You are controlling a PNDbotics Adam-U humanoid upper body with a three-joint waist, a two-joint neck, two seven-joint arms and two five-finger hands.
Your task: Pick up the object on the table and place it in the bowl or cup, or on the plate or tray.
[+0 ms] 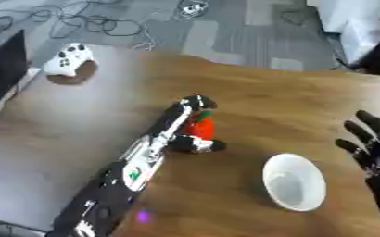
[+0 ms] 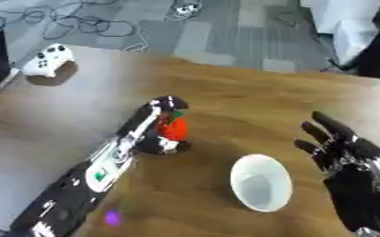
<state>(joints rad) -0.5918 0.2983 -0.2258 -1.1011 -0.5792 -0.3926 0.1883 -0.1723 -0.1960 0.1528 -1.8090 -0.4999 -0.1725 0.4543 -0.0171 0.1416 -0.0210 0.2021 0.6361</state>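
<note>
Brown wooden desk [image 1: 250, 92], white round bowl [image 1: 294, 181] near front-right. Left hand [image 1: 195, 124] curled round small red-orange object w/ green top [image 1: 201, 126], mid-desk, left of bowl. Right hand [image 2: 339, 148] spread, idle. Lift straight, then carry over rim. Object's long axis approx. upright, green end up.

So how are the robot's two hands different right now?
The left hand is out over the middle of the table, its fingers curled round a small red-orange object; the right hand is off to the side near the white bowl, holding nothing. The right hand's fingers are spread and straight. Both are black.
</note>
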